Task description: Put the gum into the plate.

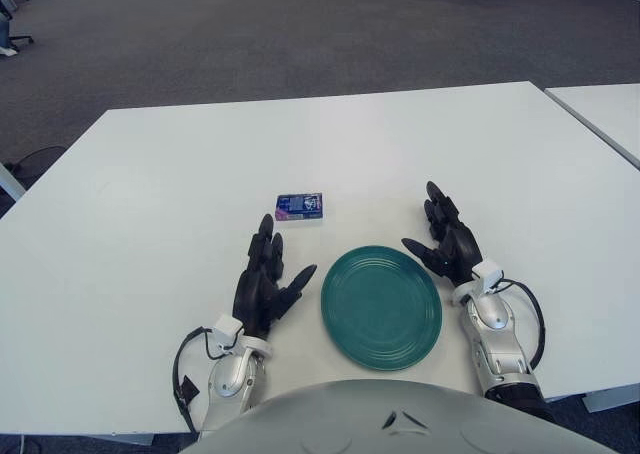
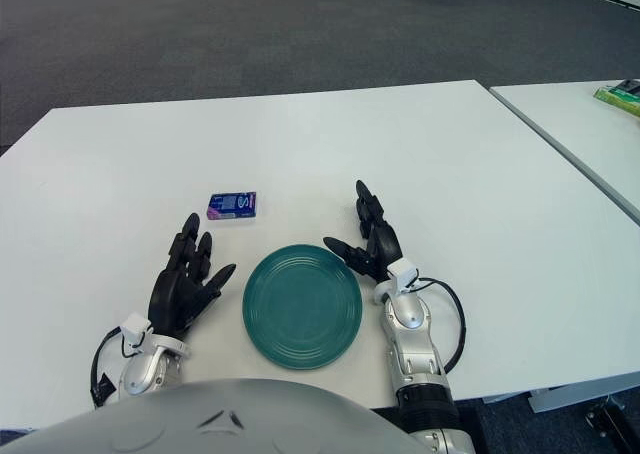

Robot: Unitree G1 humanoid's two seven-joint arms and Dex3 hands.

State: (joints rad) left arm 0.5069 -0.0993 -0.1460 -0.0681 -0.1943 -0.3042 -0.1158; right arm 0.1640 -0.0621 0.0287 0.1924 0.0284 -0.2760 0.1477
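Observation:
A small blue pack of gum (image 1: 299,207) lies flat on the white table (image 1: 180,174), just beyond the plate and a little left of it. The round teal plate (image 1: 381,306) sits near the table's front edge with nothing in it. My left hand (image 1: 268,279) rests on the table left of the plate, fingers spread and holding nothing, a short way in front of the gum. My right hand (image 1: 446,239) rests right of the plate, fingers spread and holding nothing.
A second white table (image 1: 605,114) stands close on the right, with a narrow gap between. A green object (image 2: 622,96) lies on it. Grey carpet floor lies beyond the table's far edge.

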